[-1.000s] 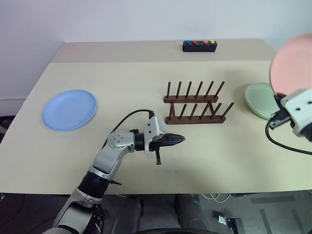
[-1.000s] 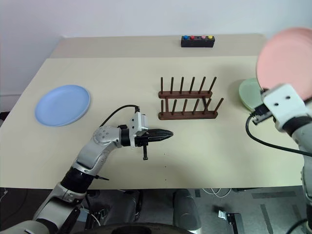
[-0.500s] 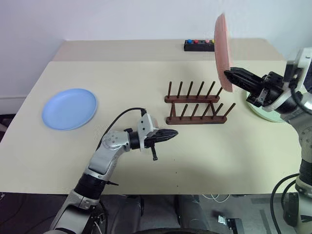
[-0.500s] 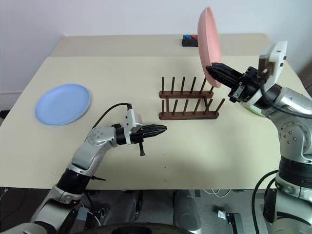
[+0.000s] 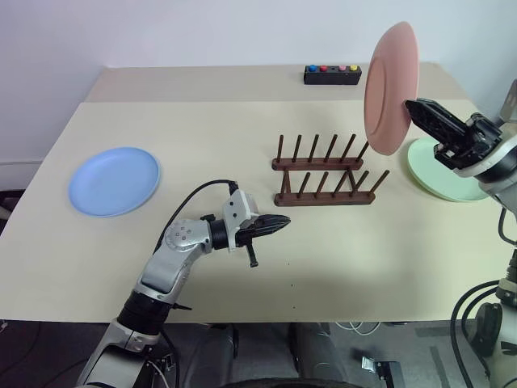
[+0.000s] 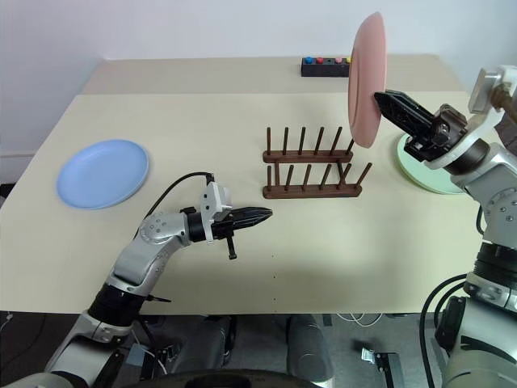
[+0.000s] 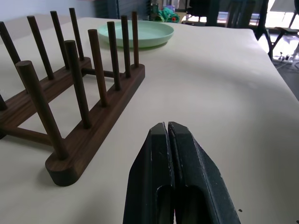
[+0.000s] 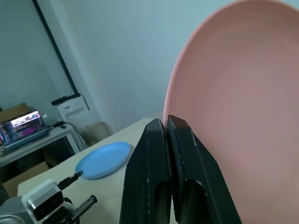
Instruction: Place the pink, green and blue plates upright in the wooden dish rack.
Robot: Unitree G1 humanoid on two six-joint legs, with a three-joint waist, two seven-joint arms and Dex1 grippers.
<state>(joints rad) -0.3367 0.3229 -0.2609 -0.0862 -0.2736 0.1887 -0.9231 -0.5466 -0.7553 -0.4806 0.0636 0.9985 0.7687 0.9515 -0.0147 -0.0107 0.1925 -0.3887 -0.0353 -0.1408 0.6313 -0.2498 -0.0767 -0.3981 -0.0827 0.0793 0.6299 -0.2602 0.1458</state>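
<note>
The pink plate stands on edge in the air above the right end of the wooden dish rack, clear of its pegs. My right gripper is shut on the plate's rim, reaching in from the right. The green plate lies flat on the table to the right of the rack, partly hidden behind that arm. At the table's left lies the blue plate. My left gripper is shut and empty, hovering level in front of the rack's left end and pointing right along its near bar.
A small black box with coloured buttons sits at the table's far edge behind the rack. The beige table has its near edge just below my left arm. A cable loops off the left wrist.
My right arm swung in from the right and rolled, so the pink plate turned from facing me to standing on edge near the rack. The left gripper has shifted slightly to the left.
</note>
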